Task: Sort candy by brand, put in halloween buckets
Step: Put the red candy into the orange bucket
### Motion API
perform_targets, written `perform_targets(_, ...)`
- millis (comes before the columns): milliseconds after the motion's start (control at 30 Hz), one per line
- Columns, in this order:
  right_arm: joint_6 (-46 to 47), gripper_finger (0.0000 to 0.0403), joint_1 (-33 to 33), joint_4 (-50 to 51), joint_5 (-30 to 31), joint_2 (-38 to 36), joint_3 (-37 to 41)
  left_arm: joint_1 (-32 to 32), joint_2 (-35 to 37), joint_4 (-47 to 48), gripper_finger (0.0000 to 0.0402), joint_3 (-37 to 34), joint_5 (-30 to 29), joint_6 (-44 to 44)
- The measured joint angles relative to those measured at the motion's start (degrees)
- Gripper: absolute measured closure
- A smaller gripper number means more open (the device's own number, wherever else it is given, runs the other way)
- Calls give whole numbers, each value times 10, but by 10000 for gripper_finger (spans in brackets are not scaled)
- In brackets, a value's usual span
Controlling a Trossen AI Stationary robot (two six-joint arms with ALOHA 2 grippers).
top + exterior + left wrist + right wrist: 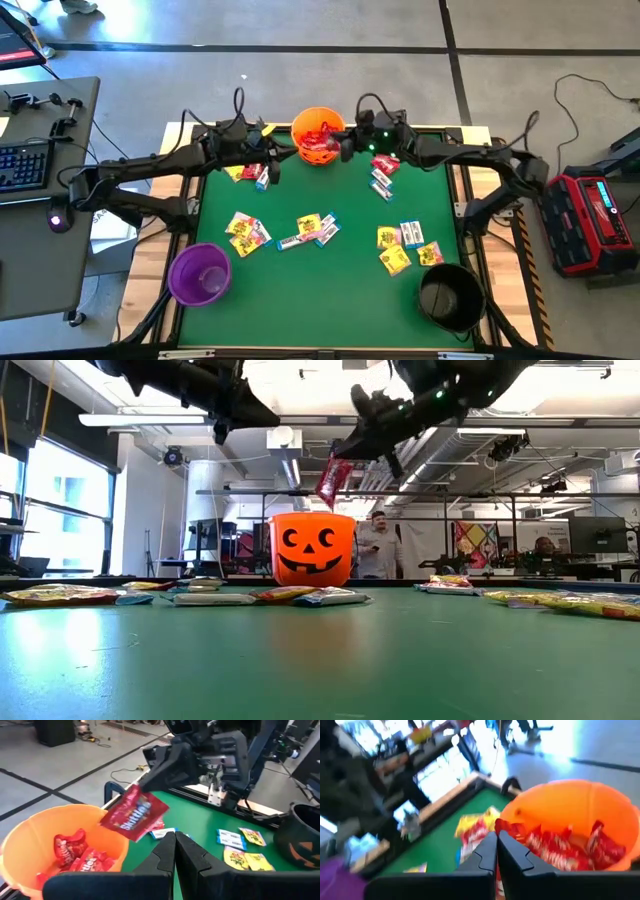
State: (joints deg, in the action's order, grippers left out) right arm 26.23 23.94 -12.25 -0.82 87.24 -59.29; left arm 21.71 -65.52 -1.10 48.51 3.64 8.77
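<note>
At far table edge, centre: orange bucket (318, 138) w/ red packets inside. Purple bucket (199, 274) near-left, black bucket (451, 296) near-right. Right gripper (145, 785) pinching red Skittles packet (134, 813) over orange rim. Left gripper (272, 152) shut, empty, just left of bucket.

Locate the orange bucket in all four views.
High: orange bucket at the table's far edge, centre, between both grippers.
Low: centre, pumpkin face showing.
Left wrist: lower left, red packets inside.
Right wrist: right side.
Shared landmark: the red packets inside it.
</note>
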Motion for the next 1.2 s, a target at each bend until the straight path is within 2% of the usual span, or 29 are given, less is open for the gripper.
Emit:
perform_targets(233, 46, 403, 30, -99, 31, 61, 0, 13, -2, 5, 401, 0, 0, 6)
perform_targets(500, 70, 403, 46, -99, 42, 108, 0, 13, -2, 22, 401, 0, -16, 11)
perform_targets(767, 69, 397, 46, -77, 43, 115, 0, 13, -2, 30, 401, 0, -20, 11)
perform_targets(1000, 68, 351, 47, -64, 44, 115, 0, 13, -2, 32, 401, 0, -23, 22)
perform_targets(1200, 56, 294, 47, -53, 36, 84, 0, 13, -2, 87, 401, 1, -68, 32)
